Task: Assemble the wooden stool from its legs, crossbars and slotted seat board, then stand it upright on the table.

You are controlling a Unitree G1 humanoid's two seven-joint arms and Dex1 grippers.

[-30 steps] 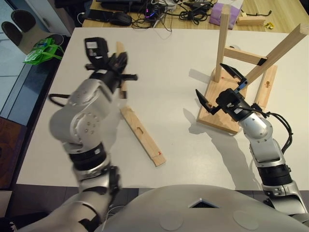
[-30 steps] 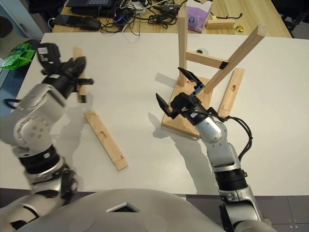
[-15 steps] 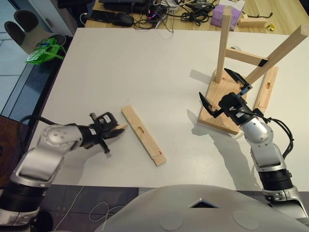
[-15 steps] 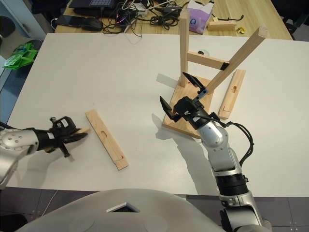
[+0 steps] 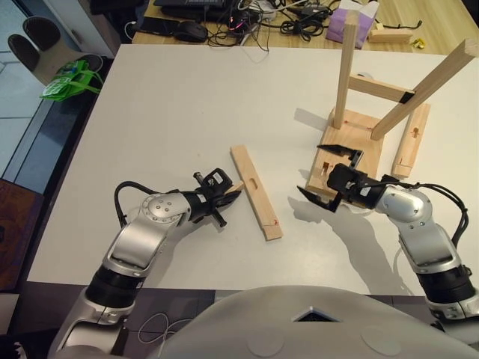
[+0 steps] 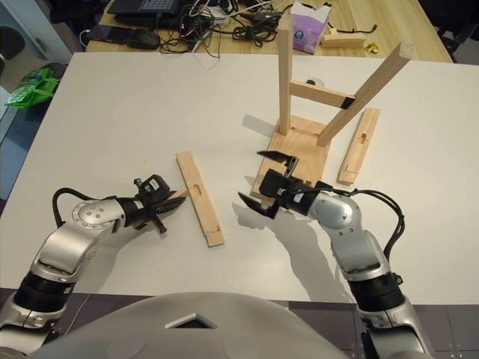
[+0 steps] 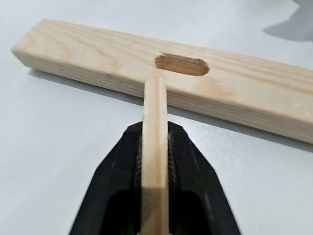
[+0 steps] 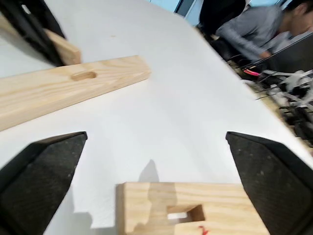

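My left gripper point(image 5: 224, 197) is shut on a thin wooden crossbar point(image 7: 155, 112). The crossbar's free end touches the side of a loose slotted leg point(image 5: 257, 192), just short of its slot point(image 7: 182, 64). The leg lies flat near the table's front middle. To the right lies the seat board point(image 5: 346, 129), with two legs point(image 5: 344, 63) standing up from it, one of them slanted, and a crossbar point(image 5: 379, 88) between them. My right gripper point(image 5: 327, 172) hangs open at the board's near left corner point(image 8: 161, 210), holding nothing. Another slotted leg point(image 5: 410, 138) lies flat right of the board.
Cables, a mouse point(image 5: 191, 30) and a purple box point(image 5: 352, 16) crowd the desk past the table's far edge, along with spare wood pieces point(image 5: 389, 34). A green bag point(image 5: 66, 78) sits off the table's left side. The white table point(image 5: 187, 105) has free room at its far left.
My left gripper carried the crossbar from high at the far left down to the loose leg's side. That leg shifted right. My right gripper dropped and turned toward the seat board's near corner.
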